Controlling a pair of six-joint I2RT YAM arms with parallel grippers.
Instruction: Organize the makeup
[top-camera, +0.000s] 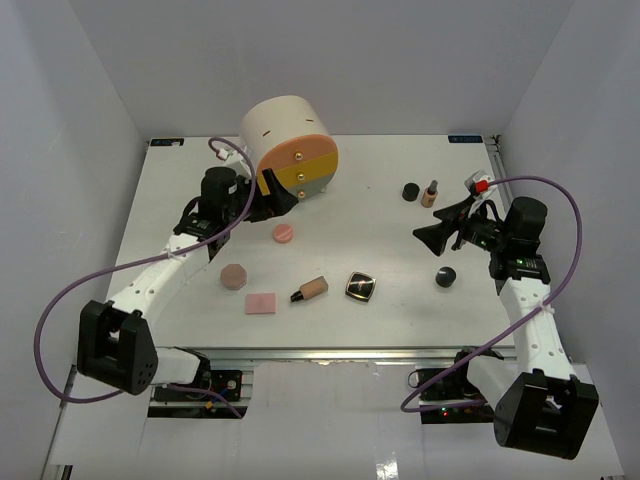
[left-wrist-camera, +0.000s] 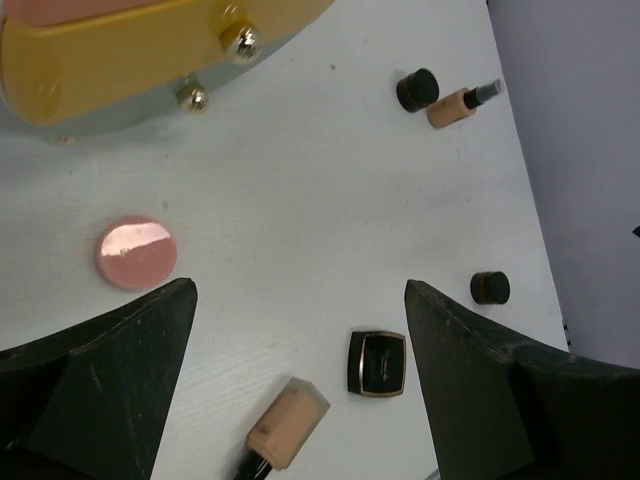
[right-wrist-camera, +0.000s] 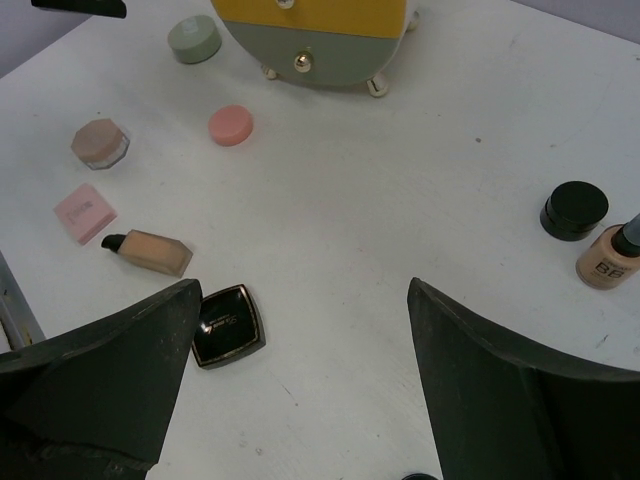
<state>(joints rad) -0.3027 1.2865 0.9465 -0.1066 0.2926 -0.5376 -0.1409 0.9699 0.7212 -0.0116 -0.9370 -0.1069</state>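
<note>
The makeup lay loose across the white table, none of it sorted yet. Near the middle sat a pink round compact. Nearer the arms, in a rough row, were an octagonal compact, a pink rectangular compact, a tan bottle on its side and a black square compact. A black round jar sat apart to the right. Farther back, a second black jar stood just beside an upright tan bottle. The drawer cylinder stood at the back.

My left gripper hung close beside that cylinder, jaws wide apart and empty. My right gripper hovered between the two jars, jaws likewise apart, holding nothing.

I judged three risks. Reaching for the far jar could topple the upright bottle beside it. The lying bottle might roll out of a poor pinch. A careless left swing could bump the cylinder.

The right wrist view showed a pale green round jar by the cylinder, which I could not find in the top view. Only the top view showed both grippers whole.
</note>
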